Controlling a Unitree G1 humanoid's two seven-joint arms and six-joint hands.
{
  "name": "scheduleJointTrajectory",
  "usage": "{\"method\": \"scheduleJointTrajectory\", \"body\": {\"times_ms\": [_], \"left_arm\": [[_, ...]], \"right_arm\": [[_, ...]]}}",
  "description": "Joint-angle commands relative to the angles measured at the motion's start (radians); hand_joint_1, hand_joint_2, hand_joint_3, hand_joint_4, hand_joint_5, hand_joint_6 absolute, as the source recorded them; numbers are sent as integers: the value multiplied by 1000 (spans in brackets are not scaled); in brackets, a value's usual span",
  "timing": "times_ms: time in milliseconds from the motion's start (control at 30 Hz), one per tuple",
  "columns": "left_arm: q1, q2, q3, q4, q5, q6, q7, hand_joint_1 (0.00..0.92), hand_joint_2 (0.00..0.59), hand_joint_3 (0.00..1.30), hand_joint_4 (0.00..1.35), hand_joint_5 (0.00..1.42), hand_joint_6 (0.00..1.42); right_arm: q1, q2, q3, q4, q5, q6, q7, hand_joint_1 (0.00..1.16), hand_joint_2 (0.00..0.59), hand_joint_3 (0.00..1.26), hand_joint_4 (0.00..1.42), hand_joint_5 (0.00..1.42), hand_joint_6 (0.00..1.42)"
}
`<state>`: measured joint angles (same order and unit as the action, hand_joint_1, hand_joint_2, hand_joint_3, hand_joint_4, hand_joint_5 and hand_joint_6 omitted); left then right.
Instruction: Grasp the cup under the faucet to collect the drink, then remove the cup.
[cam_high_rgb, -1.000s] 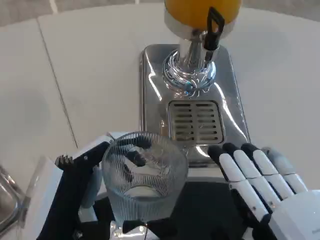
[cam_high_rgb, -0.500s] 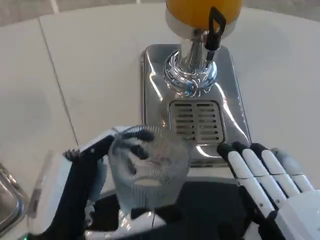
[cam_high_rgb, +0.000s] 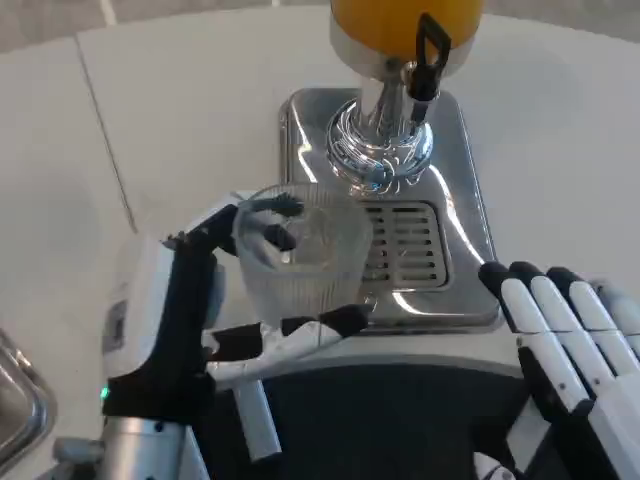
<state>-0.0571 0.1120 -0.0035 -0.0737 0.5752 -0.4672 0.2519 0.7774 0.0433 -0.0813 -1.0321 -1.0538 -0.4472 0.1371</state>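
My left hand grips a clear ribbed glass cup, fingers wrapped round its far side and thumb along its near base. The cup is empty and held upright just over the left edge of the slotted drip grate. The black faucet lever hangs from the orange juice tank, up and right of the cup. My right hand rests open at the lower right, fingers straight and apart, near the dispenser's front corner.
The chrome dispenser base stands on the white table. A metal tray corner shows at the lower left. A dark surface lies along the bottom edge.
My left hand has carried the cup forward and a little right, from in front of the base to over the grate's left edge. My right hand has slid right and slightly forward.
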Motion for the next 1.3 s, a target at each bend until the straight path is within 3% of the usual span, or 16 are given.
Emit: {"method": "scheduleJointTrajectory", "body": {"times_ms": [33, 500, 700, 1000, 1300], "left_arm": [[-61, -11, -30, 65, 23, 7, 61, 656, 0, 1093, 1106, 1327, 1424], [-236, -21, -116, 305, 69, 45, 198, 665, 0, 1093, 1106, 1326, 1424], [-297, -24, -153, 373, 75, 56, 229, 666, 0, 1093, 1106, 1326, 1424], [-385, -41, -225, 471, 92, 71, 261, 664, 0, 1093, 1106, 1326, 1424], [-525, -59, -243, 637, 87, 104, 323, 660, 0, 1092, 1106, 1326, 1424]], "right_arm": [[-8, 5, -25, -15, 21, -8, 3, 173, 586, 0, 0, 0, 0], [-28, 3, -73, -15, 61, -7, 50, 169, 586, 0, 0, 0, 0], [-32, 13, -69, -15, 59, 1, 59, 169, 586, 0, 0, 0, 0], [-52, 29, -27, -15, 27, 24, 80, 169, 586, 0, 0, 0, 0], [-31, 25, -38, -15, 46, 26, 65, 169, 586, 0, 0, 0, 0]]}}
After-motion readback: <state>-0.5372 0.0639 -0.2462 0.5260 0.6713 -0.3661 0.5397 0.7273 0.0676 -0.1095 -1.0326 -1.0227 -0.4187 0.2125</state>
